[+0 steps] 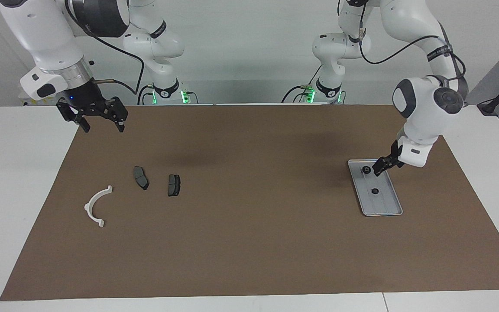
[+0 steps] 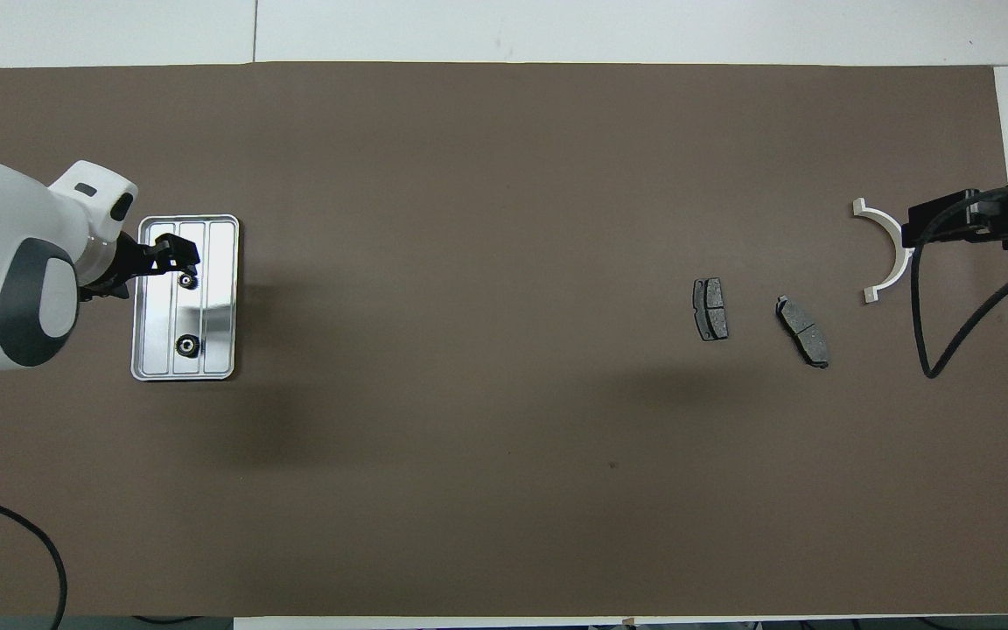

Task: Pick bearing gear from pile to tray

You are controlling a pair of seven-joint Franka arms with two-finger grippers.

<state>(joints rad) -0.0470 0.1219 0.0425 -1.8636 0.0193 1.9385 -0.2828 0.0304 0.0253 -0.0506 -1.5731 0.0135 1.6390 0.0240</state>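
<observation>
The silver tray (image 1: 383,203) lies on the brown mat at the left arm's end; it also shows in the overhead view (image 2: 220,262). Two small black gears (image 1: 366,169) (image 1: 374,190) lie in it, also seen from overhead (image 2: 187,280) (image 2: 186,346). My left gripper (image 1: 380,167) (image 2: 178,258) is raised at the tray's edge, closer to the gear farther from the robots. The pile at the right arm's end holds a white half-ring bracket (image 1: 88,207) (image 2: 893,276) and two dark brake pads (image 1: 140,177) (image 1: 173,185). No gear shows there. My right gripper (image 1: 103,126) (image 2: 915,229) is open, empty and raised.
The brown mat (image 1: 249,242) covers most of the white table. The brake pads also show in the overhead view (image 2: 710,308) (image 2: 802,330). A black cable (image 2: 950,350) hangs from the right arm over the mat's end.
</observation>
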